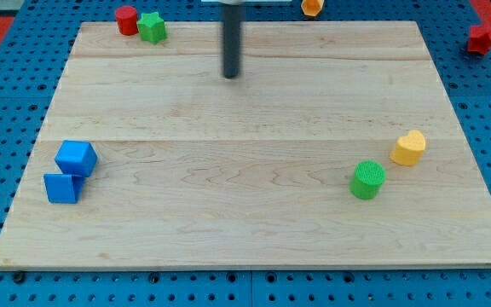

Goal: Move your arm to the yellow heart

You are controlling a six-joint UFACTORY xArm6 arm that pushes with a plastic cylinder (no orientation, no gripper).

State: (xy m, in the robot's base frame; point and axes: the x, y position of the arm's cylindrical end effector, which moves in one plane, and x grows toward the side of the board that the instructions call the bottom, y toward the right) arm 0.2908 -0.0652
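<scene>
My tip, bare rod w/ nothing held, sits near view's top, well apart from yellow heart at view's right beside green cylinder; heart prob light, rigid, slides easy, so approach its flat side.

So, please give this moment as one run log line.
tip: top centre, touching no block | yellow heart: right, beside green cylinder | tip far up-left of heart | not yet reached
</scene>
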